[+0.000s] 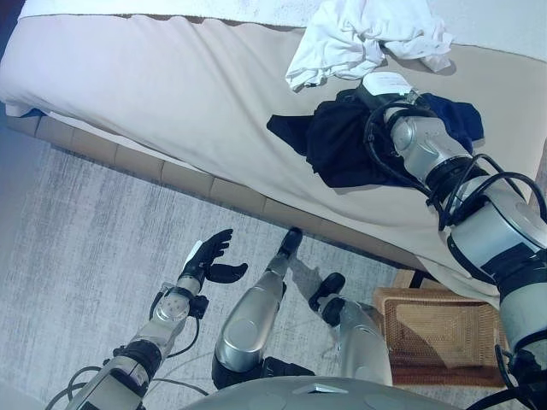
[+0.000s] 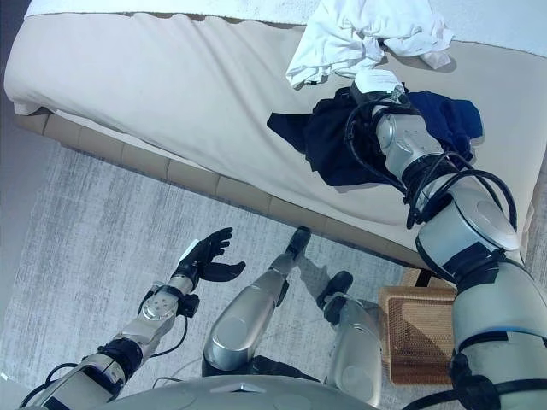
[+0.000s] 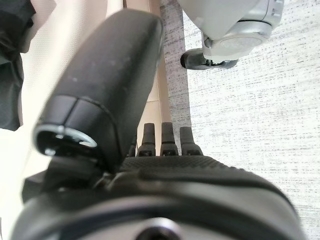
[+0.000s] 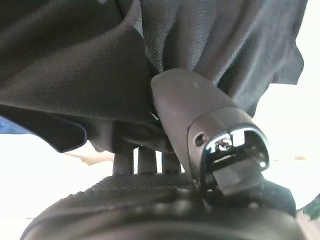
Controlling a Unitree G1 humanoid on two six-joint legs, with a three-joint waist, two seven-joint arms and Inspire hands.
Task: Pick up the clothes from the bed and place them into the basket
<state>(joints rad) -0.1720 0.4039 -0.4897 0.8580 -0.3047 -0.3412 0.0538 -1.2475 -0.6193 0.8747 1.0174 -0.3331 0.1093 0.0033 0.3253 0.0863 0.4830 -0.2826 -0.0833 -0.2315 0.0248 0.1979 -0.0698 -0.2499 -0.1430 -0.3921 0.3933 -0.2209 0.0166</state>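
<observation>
Beige bed (image 1: 171, 94) carried white clothes (image 1: 359, 38) above dark clothes (image 1: 342, 141); wicker basket (image 1: 436, 333) stood below its edge. Right hand (image 4: 200, 130) was buried in dark clothes, grip indeterminable. Left hand (image 1: 209, 256) hovered relaxed off the bed

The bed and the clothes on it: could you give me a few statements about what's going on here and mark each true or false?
1. The right hand has its fingers buried in the dark clothes. True.
2. A white garment lies on the bed beyond the dark clothes. True.
3. The left hand is holding a shirt. False: it hangs empty over the carpet, fingers relaxed.
4. The basket sits on the bed. False: it stands on the floor beside the bed.
5. The basket already holds clothes. False: none show inside.
</observation>
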